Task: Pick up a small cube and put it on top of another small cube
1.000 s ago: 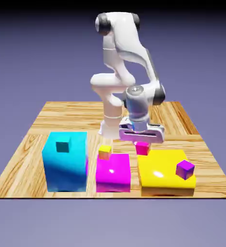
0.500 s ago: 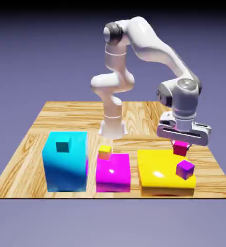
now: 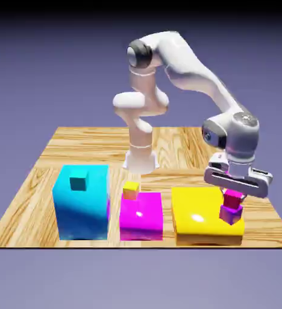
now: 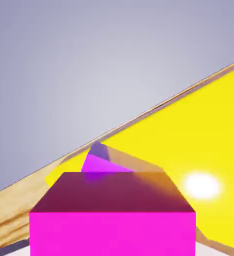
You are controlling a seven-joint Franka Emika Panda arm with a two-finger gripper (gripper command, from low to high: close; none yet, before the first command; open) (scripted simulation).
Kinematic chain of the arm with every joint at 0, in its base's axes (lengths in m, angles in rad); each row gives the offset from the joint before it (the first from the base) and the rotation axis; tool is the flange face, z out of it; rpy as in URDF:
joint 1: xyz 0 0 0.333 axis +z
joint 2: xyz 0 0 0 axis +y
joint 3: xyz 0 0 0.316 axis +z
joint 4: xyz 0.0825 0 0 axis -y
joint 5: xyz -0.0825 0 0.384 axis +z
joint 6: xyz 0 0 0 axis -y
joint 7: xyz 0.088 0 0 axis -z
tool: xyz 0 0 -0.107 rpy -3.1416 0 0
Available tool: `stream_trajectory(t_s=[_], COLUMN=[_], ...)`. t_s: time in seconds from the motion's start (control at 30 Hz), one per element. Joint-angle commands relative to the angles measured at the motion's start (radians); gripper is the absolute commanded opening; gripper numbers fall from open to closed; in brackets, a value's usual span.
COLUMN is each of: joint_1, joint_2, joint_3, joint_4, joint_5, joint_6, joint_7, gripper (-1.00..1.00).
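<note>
The small hot-pink cube (image 3: 233, 198) sits squarely on the small purple cube (image 3: 229, 214), which rests on the large yellow block (image 3: 197, 220) near its right edge in the exterior view. My gripper (image 3: 234, 192) hangs directly over the pair, its fingers down on either side of the pink cube. In the hand view the pink cube (image 4: 112, 220) fills the bottom and hides the finger tips. The purple cube (image 4: 96, 162) peeks out beyond it, on the yellow block (image 4: 199, 145). Whether the fingers still press on the pink cube does not show.
A large magenta block (image 3: 141, 216) with a small orange cube (image 3: 130, 191) at its back stands left of the yellow block. A tall cyan block (image 3: 81, 208) carries a small teal cube (image 3: 78, 183). All stand on the wooden table (image 3: 77, 145).
The arm swung to the exterior view's right with the pink cube and came down. The cube went from hanging above the yellow block's back edge to resting on the purple cube.
</note>
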Motion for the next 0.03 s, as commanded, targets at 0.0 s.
stream_trajectory(t_s=[0.0], joint_1=[0.000], joint_2=[0.000], joint_3=[0.000], joint_4=[0.000], joint_5=[0.000], joint_6=[0.000], joint_7=[0.000], gripper=[1.00])
